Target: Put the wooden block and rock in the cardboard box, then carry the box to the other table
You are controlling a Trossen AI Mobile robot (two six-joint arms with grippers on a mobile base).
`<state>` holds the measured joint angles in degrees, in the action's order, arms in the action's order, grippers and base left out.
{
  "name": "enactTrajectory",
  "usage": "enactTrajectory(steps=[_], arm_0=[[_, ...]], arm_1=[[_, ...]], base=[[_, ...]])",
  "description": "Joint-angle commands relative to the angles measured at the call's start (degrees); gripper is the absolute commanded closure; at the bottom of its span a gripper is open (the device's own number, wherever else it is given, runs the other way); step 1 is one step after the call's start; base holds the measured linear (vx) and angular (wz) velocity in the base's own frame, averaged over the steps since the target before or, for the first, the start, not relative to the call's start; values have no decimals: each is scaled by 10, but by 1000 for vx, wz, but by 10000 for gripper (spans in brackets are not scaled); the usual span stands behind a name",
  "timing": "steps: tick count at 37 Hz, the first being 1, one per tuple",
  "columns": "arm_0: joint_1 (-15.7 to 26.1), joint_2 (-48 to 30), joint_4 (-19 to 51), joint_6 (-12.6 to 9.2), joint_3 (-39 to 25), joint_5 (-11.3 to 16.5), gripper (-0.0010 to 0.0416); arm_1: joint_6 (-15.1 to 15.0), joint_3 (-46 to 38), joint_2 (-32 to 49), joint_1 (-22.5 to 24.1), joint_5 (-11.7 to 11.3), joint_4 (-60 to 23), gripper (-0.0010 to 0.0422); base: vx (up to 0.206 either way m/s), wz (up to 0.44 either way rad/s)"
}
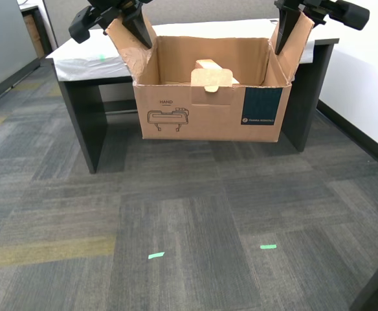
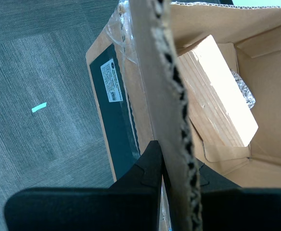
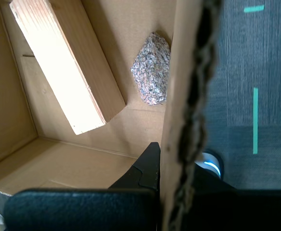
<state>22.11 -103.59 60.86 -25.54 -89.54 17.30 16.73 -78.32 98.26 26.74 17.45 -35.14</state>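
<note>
The first gripper (image 3: 179,168) and second gripper (image 2: 172,168) each pinch a flap of the box (image 1: 208,116). The block (image 3: 63,62) and rock (image 3: 151,67) inside could slide. Thin flaps may bend at 10 and 2 o'clock.

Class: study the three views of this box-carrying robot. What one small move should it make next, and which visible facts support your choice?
Probably keep both grips and roll forward, carrying the cardboard box over the table. My first gripper and my second gripper each pinch a side flap, the wooden block and rock already lie inside, and the box hangs in front of the table edge.
</note>
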Motion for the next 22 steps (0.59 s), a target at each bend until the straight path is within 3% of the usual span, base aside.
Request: enactTrajectory(steps=[1, 6, 13, 22], arm_0=[[1, 1, -4, 17, -1, 10, 406], [1, 0, -3, 22, -1, 11, 406], [1, 0, -4, 48, -1, 11, 406], [1, 0, -4, 62, -1, 10, 406]], arm_1=[[21, -1, 0, 2, 15, 2, 413], [40, -1, 0, 2, 15, 2, 413], [68, -1, 0, 3, 15, 0, 413], [71, -1, 0, 3, 15, -10, 413]], base=[[114, -57], [114, -57], [114, -61], [118, -60]])
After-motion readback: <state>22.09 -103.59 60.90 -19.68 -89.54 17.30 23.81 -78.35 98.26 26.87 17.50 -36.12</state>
